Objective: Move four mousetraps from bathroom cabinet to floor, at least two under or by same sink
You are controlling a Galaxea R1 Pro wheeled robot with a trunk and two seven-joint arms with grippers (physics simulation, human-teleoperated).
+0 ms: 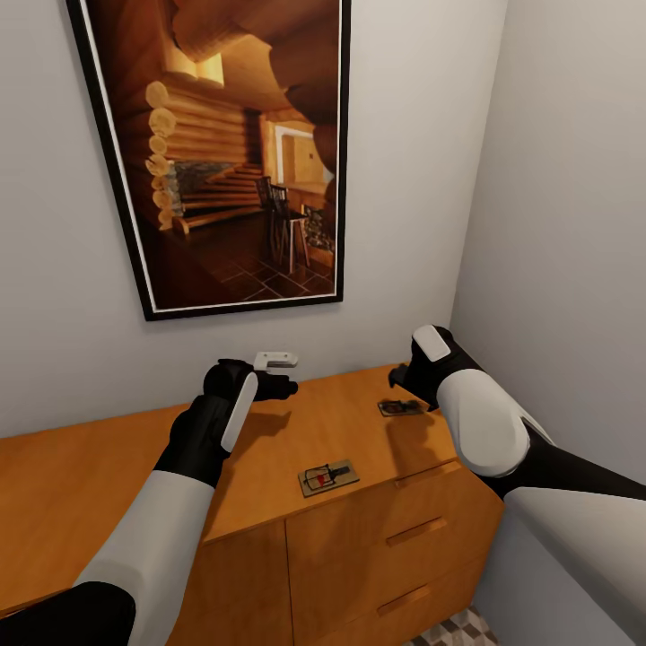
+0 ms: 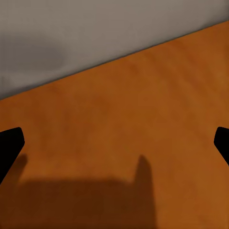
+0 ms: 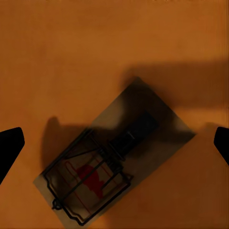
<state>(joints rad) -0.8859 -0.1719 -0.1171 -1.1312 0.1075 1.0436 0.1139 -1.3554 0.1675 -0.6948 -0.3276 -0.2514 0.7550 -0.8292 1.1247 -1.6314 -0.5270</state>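
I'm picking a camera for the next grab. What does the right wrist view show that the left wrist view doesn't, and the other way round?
Right wrist view alone: a mousetrap lying flat on the cabinet top, in shadow, between the spread tips of the right claw, with its red spot and wire visible. Left wrist view alone: the grey wall meeting the cabinet's back edge, and bare wood between the spread tips of the left claw. Both share the orange-brown top and open claws holding nothing.

head view overlooks cabinet (image 1: 269, 467), wrists close above
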